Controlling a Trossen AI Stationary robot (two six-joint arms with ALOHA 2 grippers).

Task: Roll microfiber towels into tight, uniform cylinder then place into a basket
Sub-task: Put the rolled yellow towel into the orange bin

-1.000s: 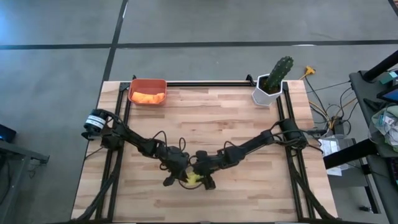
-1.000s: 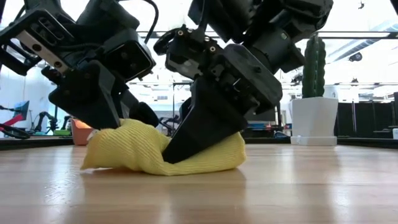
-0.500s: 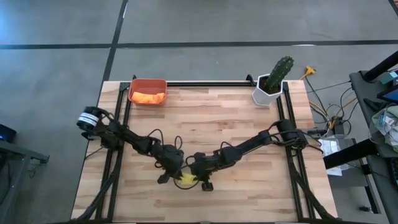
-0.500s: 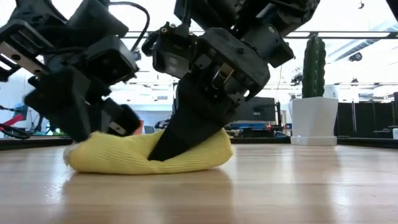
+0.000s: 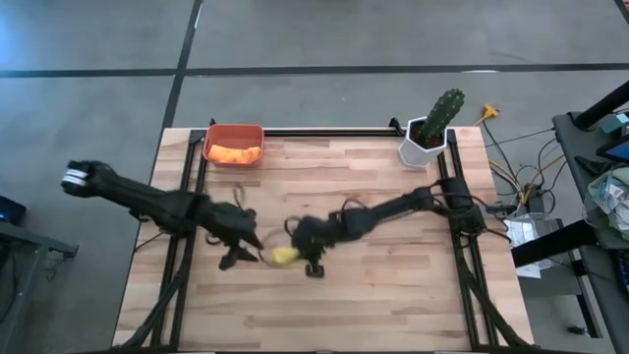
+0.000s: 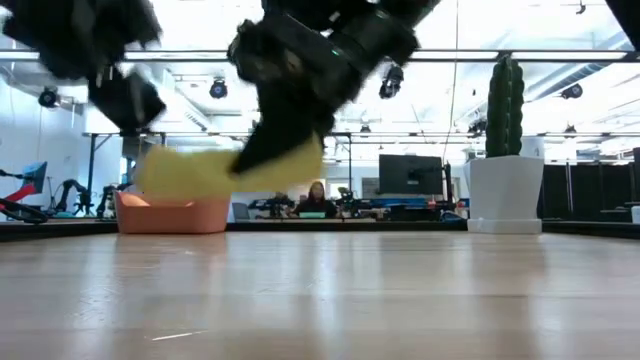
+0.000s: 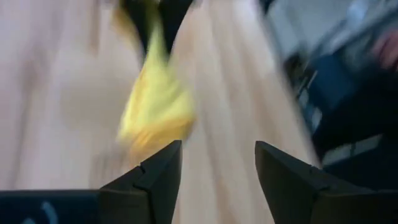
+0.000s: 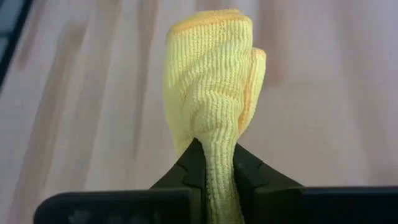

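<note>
Rolled bright yellow microfiber towel (image 8: 211,93), formerly on the wooden worktop (image 5: 373,206), now lifted in clamped right hand (image 8: 211,165); left hand (image 7: 217,171), released, gapes at nine o'clock; red-orange plastic basket (image 5: 233,133) next.

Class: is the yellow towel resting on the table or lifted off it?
Lifted: the yellow towel hangs clear above the table, pinched in the right hand.

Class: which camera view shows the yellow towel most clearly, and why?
The right wrist view: the rolled yellow towel stands sharp mid-picture, pinched between the right gripper. The low view shows it lifted above the table, blurred. The left wrist view shows a smear, and the high view only a small yellow spot.
</note>
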